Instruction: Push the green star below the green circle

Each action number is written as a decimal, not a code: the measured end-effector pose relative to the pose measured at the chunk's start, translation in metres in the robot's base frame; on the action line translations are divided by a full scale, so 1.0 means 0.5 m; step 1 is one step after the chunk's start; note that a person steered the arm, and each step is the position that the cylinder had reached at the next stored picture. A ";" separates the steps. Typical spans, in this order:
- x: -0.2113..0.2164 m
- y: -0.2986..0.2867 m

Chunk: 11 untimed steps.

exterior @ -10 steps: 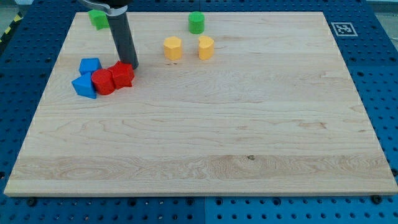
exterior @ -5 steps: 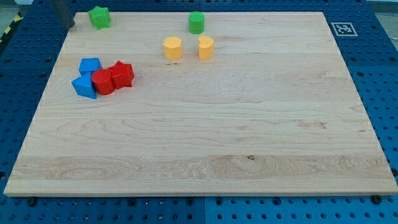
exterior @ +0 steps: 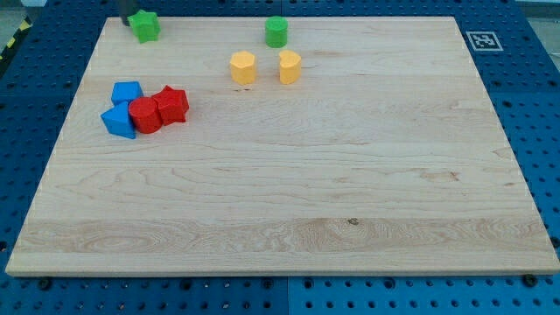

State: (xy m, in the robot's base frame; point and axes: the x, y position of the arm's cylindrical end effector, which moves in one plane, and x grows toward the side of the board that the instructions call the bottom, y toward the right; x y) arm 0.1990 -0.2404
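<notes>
We have no fingers; my tip (exterior: pixel 129 21) sits just left of the green star (exterior: pixel 144 25), ready to shove it rightward toward below the green circle (exterior: pixel 276 31).

Two green blocks: star (exterior: pixel 144 25), circle (exterior: pixel 276 31). Two yellow (exterior: pixel 243 67) (exterior: pixel 290 66), two red (exterior: pixel 145 115) (exterior: pixel 172 105), two blue (exterior: pixel 127 92) (exterior: pixel 117 122).

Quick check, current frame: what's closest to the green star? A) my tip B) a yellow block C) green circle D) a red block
A: my tip sits right at the view's left side of the green star near the board's top-left corner, while the green circle is far off toward the view's right.
</notes>
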 end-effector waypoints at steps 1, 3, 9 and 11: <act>0.013 0.022; 0.070 0.003; 0.140 0.197; 0.173 0.151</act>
State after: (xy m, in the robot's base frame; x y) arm 0.2855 -0.1650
